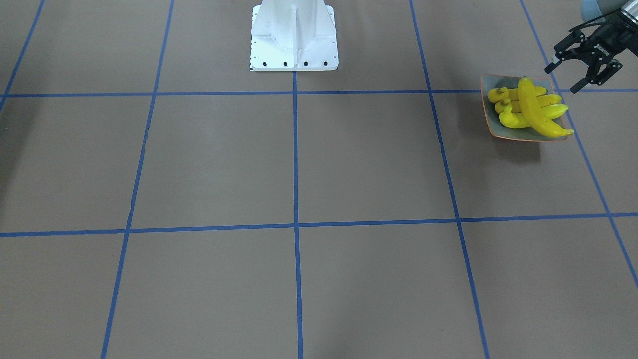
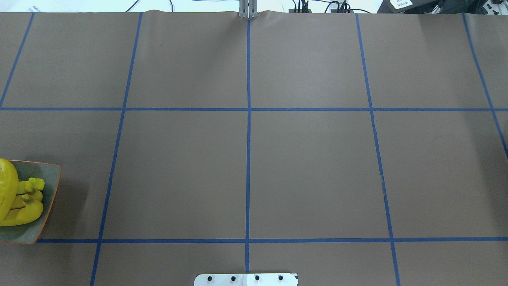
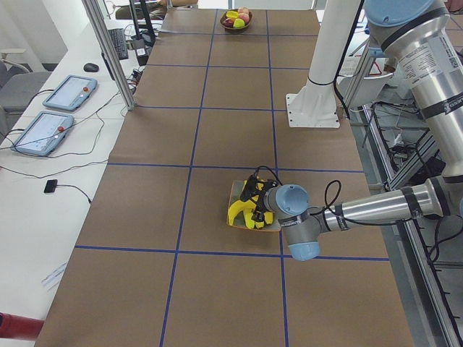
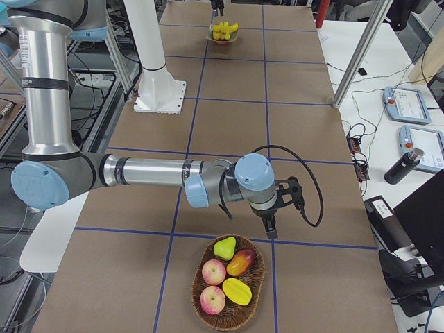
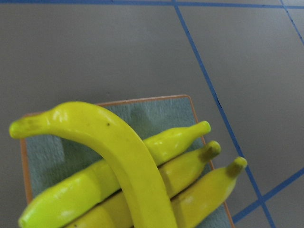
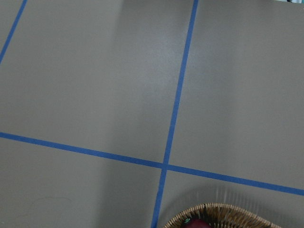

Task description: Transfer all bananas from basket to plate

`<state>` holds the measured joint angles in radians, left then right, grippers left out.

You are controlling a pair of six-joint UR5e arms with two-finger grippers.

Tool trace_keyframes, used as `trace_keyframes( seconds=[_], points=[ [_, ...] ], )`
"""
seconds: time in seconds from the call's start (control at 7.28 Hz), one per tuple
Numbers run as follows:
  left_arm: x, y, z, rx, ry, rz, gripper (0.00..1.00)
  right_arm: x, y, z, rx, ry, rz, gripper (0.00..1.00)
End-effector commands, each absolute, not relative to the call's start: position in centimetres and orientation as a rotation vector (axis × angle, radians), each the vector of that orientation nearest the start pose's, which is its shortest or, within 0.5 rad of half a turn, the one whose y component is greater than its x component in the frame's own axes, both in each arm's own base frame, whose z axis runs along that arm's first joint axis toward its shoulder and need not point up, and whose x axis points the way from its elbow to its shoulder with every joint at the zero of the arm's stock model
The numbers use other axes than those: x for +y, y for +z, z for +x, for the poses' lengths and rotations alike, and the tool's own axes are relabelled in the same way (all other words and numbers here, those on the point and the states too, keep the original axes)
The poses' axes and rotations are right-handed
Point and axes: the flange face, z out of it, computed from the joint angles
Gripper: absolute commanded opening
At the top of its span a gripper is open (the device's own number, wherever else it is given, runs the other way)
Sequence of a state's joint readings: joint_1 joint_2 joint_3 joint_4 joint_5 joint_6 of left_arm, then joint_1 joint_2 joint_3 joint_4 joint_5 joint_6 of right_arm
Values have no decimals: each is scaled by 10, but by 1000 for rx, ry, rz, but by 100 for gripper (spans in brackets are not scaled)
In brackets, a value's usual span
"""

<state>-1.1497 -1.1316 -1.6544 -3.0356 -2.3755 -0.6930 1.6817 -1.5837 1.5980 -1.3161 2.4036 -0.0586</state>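
Note:
Several yellow bananas point(image 1: 531, 109) lie piled on the grey-green plate point(image 1: 491, 122), one crossing over the others. The left wrist view looks straight down on these bananas point(image 5: 128, 161) and the plate point(image 5: 47, 156). My left gripper point(image 1: 563, 80) hovers just beyond the plate's corner, open, with nothing between its fingers. The wicker basket point(image 4: 259, 295) holds apples, a pear and other fruit, with no banana showing in it. My right gripper point(image 4: 272, 225) hangs just above the basket's far rim; it is open.
The plate point(image 2: 43, 206) sits at the picture's far left edge in the overhead view. The white robot base point(image 1: 294, 37) stands at mid-table. Blue tape lines grid the brown table. The basket rim point(image 6: 218, 213) shows at the bottom of the right wrist view.

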Motion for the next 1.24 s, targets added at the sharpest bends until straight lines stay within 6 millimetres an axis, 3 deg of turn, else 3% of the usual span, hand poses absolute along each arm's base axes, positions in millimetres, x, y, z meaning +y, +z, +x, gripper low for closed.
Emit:
trace_keyframes(
  seconds=[0.0, 0.27, 0.41, 0.69, 1.1],
  points=[
    [-351, 627, 39, 981, 276, 572, 100, -479, 633, 116, -802, -52, 302, 100],
    [-385, 625, 3, 838, 321, 572, 100, -467, 643, 117, -802, -42, 291, 100],
    [-393, 613, -4, 770, 320, 523, 100, -465, 646, 118, -801, -38, 287, 100],
    [-391, 619, -35, 702, 345, 380, 100, -465, 646, 118, -803, -38, 286, 100],
    [-394, 599, -71, 708, 268, 219, 100, -462, 650, 117, -805, -31, 269, 100]
  ],
)
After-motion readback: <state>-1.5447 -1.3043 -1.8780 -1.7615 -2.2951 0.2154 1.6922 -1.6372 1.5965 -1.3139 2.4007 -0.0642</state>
